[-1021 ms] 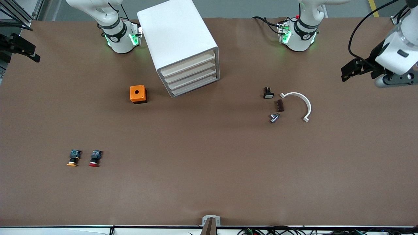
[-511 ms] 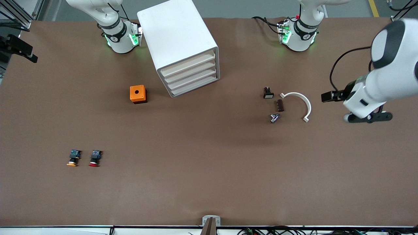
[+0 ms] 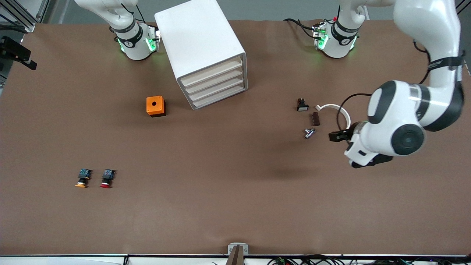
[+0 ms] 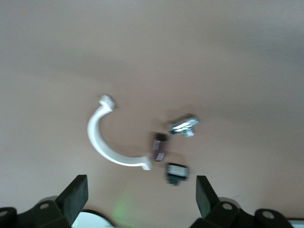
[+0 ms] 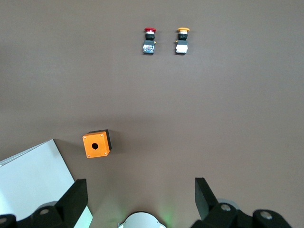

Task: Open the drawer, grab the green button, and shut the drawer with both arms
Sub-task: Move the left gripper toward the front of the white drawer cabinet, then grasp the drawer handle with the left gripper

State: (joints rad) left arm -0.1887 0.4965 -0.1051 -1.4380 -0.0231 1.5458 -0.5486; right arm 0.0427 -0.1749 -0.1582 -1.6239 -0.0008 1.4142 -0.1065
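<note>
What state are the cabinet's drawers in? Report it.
All shut. The four cream drawer fronts sit flush in the cabinet, none pulled out. Neither gripper is near them; the left gripper, open, hangs over the white clip.

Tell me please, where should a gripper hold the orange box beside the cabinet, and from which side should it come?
Best from straight above. The orange box sits flat and alone on the table, its holed face up, so its upright sides are free. Close the fingers across two parallel side walls, probably those not facing the cabinet, where there is most room.
</note>
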